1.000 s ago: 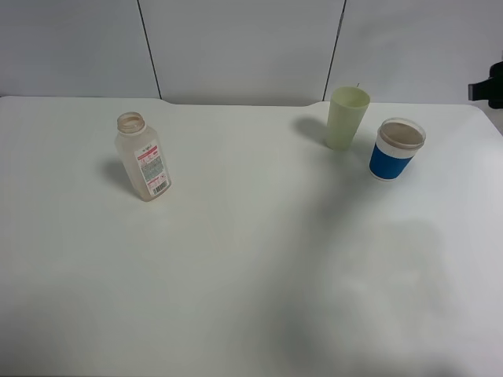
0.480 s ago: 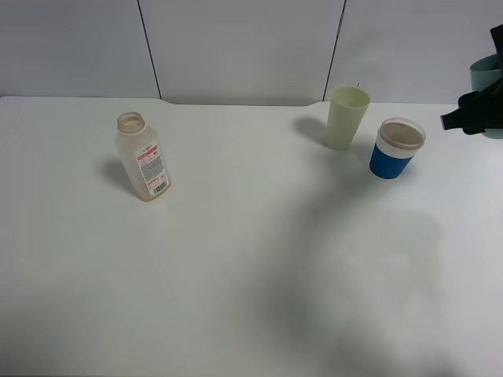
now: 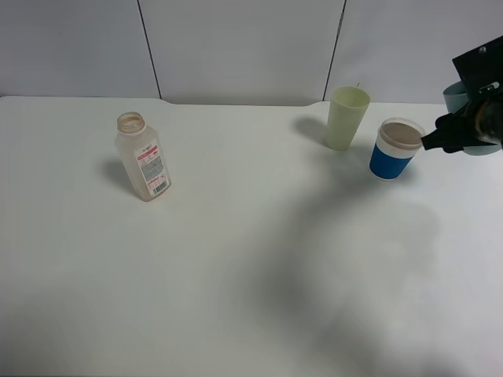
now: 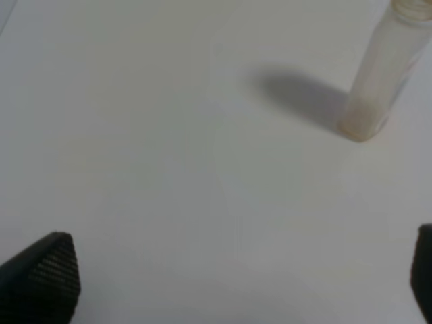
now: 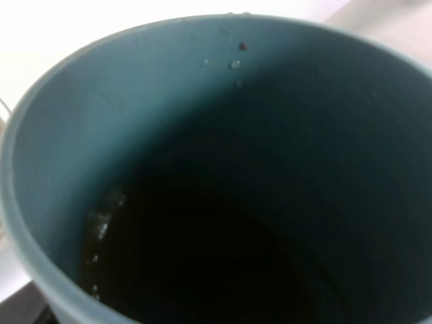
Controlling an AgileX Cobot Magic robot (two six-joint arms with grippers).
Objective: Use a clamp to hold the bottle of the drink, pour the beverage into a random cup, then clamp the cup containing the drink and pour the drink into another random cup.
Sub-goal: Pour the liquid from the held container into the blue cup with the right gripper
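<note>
Right end effector (image 3: 462,132) clamps teal cup (image 5: 101,101), mouth tilted toward blue-banded cup (image 3: 395,151); left end effector (image 4: 233,277) wide open.

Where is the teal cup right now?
In the exterior high view the teal cup is at the far right edge, held in the right gripper, just right of the blue-banded cup.

At three o'clock in the high view, the right gripper (image 3: 449,135) is matte black. It has a flat, sharp-cornered housing (image 3: 479,61) and a slim finger that tapers to a blunt point. The left gripper (image 4: 229,287) shows two black fingertips (image 4: 42,277). One is wedge-shaped with rounded corners and a finely ribbed grip texture; the other shows only as a dark sliver.
</note>
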